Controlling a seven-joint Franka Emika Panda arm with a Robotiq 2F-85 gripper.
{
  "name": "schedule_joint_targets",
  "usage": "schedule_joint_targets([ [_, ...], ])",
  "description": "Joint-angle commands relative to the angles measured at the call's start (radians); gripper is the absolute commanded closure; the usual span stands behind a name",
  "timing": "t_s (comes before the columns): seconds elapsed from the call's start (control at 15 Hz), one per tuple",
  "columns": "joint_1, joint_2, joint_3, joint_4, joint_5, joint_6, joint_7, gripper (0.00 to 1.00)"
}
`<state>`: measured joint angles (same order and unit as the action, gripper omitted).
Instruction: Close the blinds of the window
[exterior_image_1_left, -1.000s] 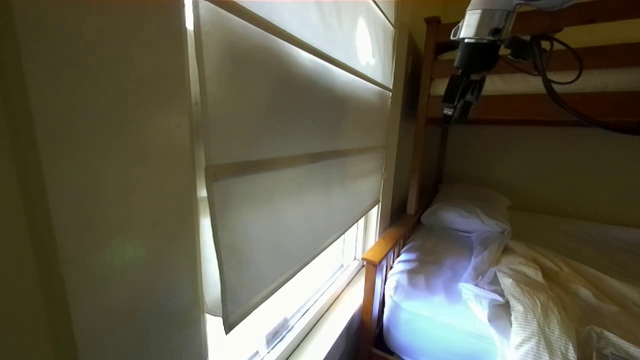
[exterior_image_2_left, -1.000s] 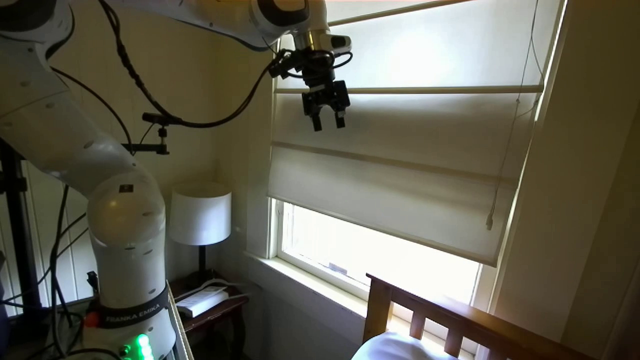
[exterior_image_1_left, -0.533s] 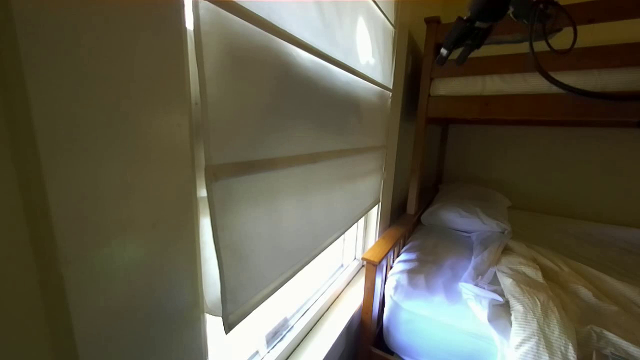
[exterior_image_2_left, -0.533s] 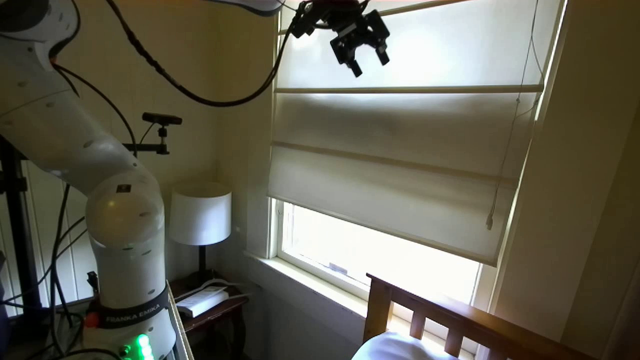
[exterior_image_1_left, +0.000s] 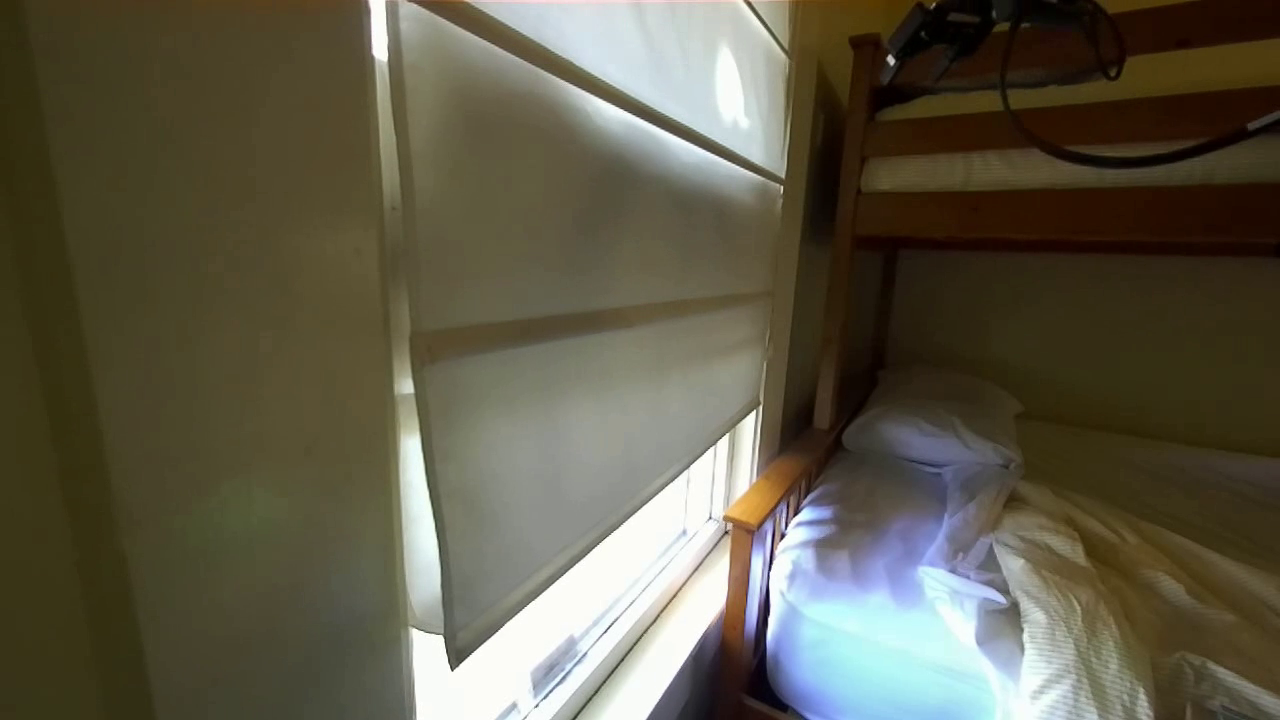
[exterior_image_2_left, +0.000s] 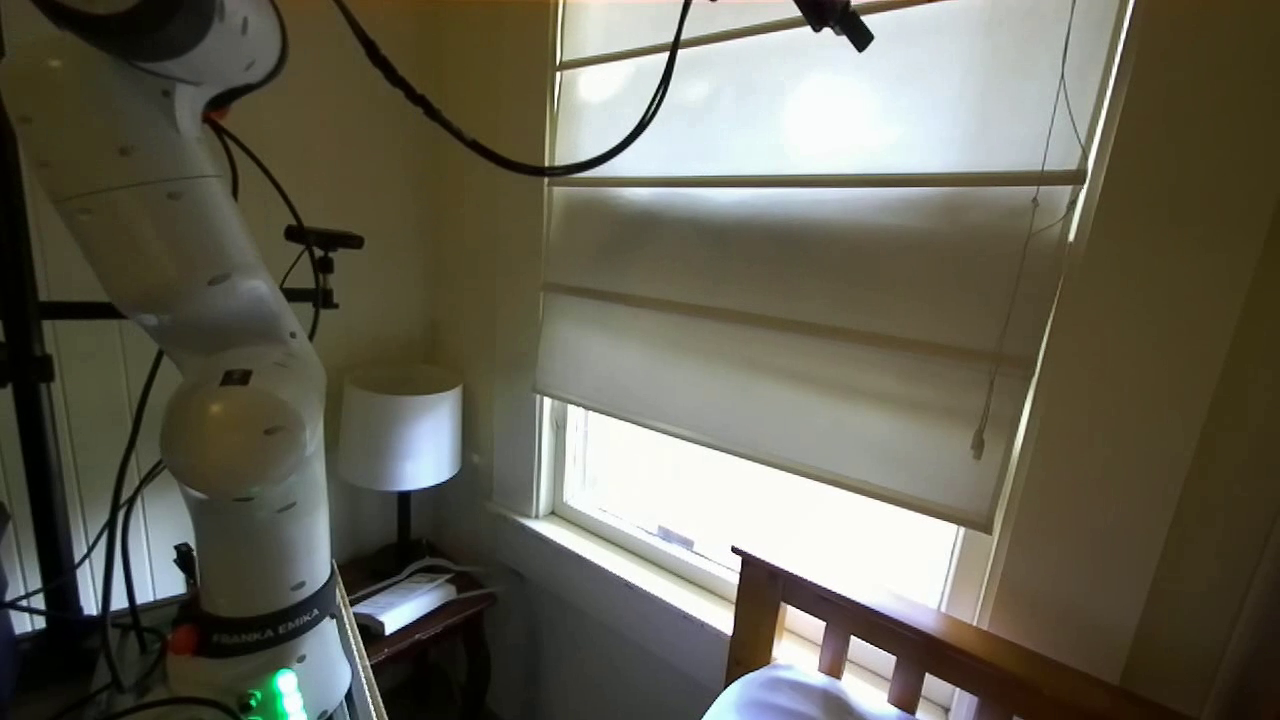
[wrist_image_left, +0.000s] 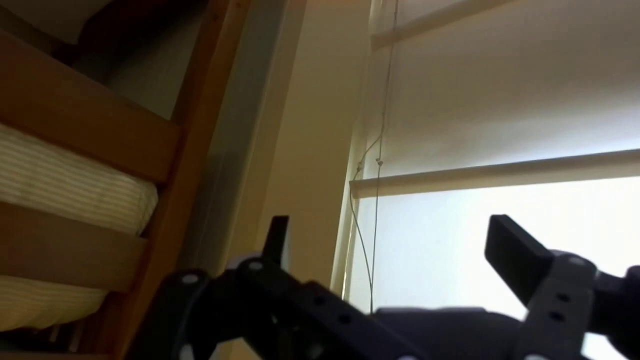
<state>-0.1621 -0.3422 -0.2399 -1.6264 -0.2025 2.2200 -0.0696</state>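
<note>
The blinds (exterior_image_2_left: 790, 340), a cream fabric shade in broad panels, hang over the upper part of the window (exterior_image_2_left: 740, 490). Bright glass shows below their lower hem in both exterior views. A thin pull cord (exterior_image_2_left: 1015, 295) with a small knob at its end dangles along one side of the shade. In the wrist view my gripper (wrist_image_left: 390, 220) is spread open, tilted toward the shade. The cord (wrist_image_left: 374, 235) appears between its fingers there, but behind them and not held. High up in an exterior view the gripper (exterior_image_1_left: 914, 72) shows near the bunk bed; elsewhere only a fingertip (exterior_image_2_left: 857, 32) shows.
A wooden bunk bed (exterior_image_1_left: 1060, 215) with bedding and a pillow (exterior_image_1_left: 935, 415) stands beside the window. Its end rail (exterior_image_2_left: 900, 625) rises in front of the sill (exterior_image_2_left: 640, 575). A lamp (exterior_image_2_left: 400, 430) on a small table and a mounted camera (exterior_image_2_left: 323, 238) are near the arm.
My gripper has risen and swung toward the cord side, tilting upward and mostly leaving an exterior view at the top. Its jaws stay open. The blinds look unchanged.
</note>
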Motion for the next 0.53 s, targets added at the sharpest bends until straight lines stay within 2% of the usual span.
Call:
schedule_joint_targets([
  [0.0, -0.016, 0.015, 0.01, 0.007, 0.01, 0.0, -0.007, 0.0],
  [0.33, -0.023, 0.013, 0.015, 0.013, -0.005, 0.013, -0.001, 0.0],
  [0.47, -0.03, 0.064, -0.012, 0.082, 0.004, -0.006, -0.034, 0.0],
])
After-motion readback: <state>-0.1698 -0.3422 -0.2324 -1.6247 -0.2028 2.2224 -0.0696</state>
